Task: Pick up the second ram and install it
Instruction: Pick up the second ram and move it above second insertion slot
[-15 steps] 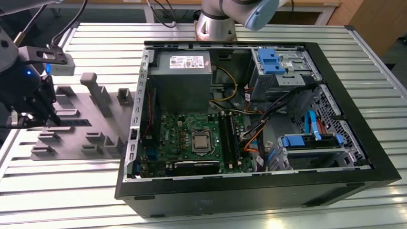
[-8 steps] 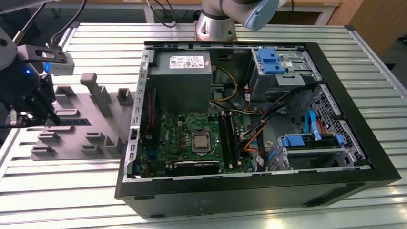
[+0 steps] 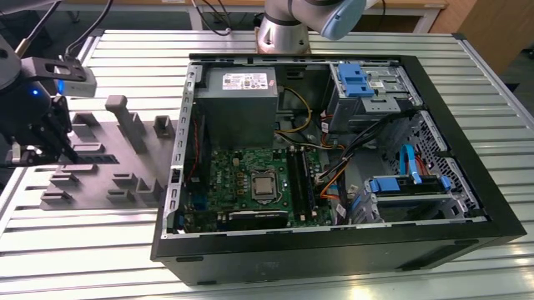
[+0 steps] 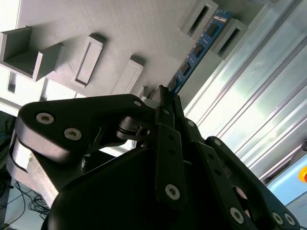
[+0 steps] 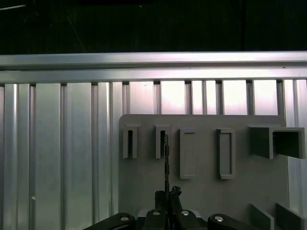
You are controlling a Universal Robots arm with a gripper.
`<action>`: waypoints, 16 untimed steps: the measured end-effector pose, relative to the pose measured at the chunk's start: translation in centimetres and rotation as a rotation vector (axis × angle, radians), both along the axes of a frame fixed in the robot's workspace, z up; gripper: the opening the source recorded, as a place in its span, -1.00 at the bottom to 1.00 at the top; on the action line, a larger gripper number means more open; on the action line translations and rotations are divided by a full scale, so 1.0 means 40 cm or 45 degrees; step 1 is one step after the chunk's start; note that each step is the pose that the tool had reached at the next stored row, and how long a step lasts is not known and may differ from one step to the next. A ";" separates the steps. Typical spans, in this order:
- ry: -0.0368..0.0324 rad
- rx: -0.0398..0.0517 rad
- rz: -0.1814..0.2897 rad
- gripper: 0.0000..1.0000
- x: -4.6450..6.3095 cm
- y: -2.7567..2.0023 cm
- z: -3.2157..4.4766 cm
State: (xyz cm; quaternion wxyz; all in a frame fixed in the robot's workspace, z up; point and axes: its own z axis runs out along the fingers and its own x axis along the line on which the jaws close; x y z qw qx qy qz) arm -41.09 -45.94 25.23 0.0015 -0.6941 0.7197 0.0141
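Observation:
The second ram point(image 4: 197, 47) is a thin board with black chips, held at one end between my fingers point(image 4: 169, 125) in the second wrist view. Its far end lies between two raised slot blocks of the grey fixture tray point(image 4: 120, 28). In the first wrist view the ram point(image 5: 166, 163) shows edge-on as a thin dark line running out from my gripper point(image 5: 167, 195) over the tray point(image 5: 201, 191). My gripper point(image 3: 40, 153) stands at the exterior view's far left, over the tray's point(image 3: 125, 162) left end, shut on the ram.
An open computer case point(image 3: 334, 250) lies to the exterior view's right of the tray, with the motherboard point(image 3: 250, 181), its long black memory slots point(image 3: 298, 181), a grey power supply point(image 3: 237, 103) and blue drive bays point(image 3: 359, 81). The ribbed metal table point(image 3: 84, 250) extends all around.

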 end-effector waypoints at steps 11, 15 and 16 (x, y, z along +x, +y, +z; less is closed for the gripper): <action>-0.0002 0.000 0.000 -0.73 0.000 0.000 0.010; -0.0001 0.000 0.000 -0.73 0.000 0.000 0.013; -0.0001 0.000 0.000 -0.73 0.000 0.000 0.014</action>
